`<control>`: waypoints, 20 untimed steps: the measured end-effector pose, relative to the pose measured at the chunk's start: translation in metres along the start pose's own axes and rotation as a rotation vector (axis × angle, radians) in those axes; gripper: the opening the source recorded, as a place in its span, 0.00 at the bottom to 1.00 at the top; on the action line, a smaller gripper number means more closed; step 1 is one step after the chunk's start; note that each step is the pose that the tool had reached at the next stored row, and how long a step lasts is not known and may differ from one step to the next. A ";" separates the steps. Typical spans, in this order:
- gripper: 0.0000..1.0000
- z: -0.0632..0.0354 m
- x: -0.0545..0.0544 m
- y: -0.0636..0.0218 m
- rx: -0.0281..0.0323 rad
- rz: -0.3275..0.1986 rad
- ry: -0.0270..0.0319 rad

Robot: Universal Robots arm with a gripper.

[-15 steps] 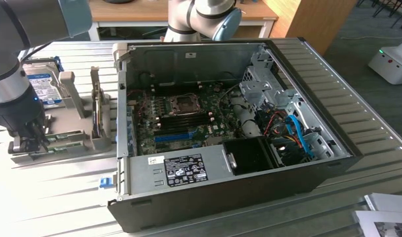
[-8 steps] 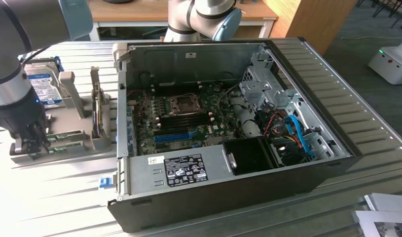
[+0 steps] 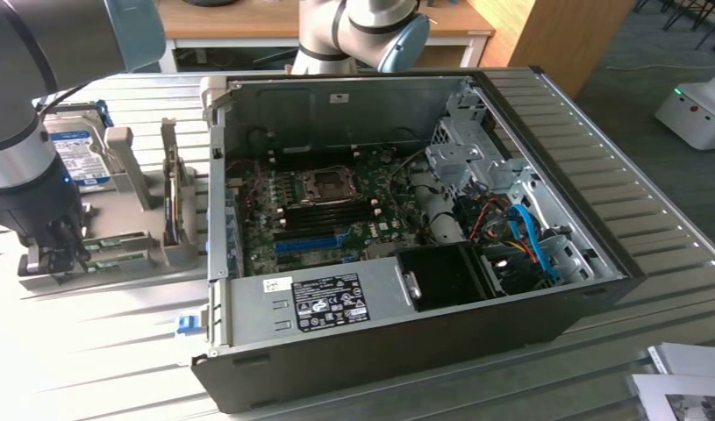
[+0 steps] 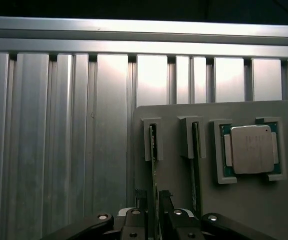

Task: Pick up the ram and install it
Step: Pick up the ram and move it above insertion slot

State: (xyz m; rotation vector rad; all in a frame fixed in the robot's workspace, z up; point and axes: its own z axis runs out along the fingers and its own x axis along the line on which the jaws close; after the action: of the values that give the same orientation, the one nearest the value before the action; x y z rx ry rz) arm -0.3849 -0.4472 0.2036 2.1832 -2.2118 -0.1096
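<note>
The ram is a thin green stick standing on edge in a slot of the grey holder. My gripper is low over it, open, with one finger on each side of the stick's edge and a small gap to each. A second ram stick stands in the neighbouring slot. In the exterior view my gripper hangs over the holder at the exterior view's left, beside the open computer case. Inside the case the motherboard's dark memory slots lie below the processor socket.
A square silver processor chip sits in a pocket of the holder. A hard drive lies label-up in the back part of the holder. The long blue slot, a black fan and cables crowd the case. The ribbed metal table surrounds everything.
</note>
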 end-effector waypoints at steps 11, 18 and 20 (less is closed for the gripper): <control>0.24 0.0015 0.000 -0.0001 -0.0003 0.000 0.0002; 0.24 0.0015 0.000 -0.0001 -0.0002 0.000 0.0002; 0.24 0.0015 0.000 -0.0001 -0.0002 0.000 0.0002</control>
State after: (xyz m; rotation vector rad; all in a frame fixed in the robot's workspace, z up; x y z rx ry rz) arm -0.3849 -0.4472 0.2020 2.1831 -2.2115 -0.1096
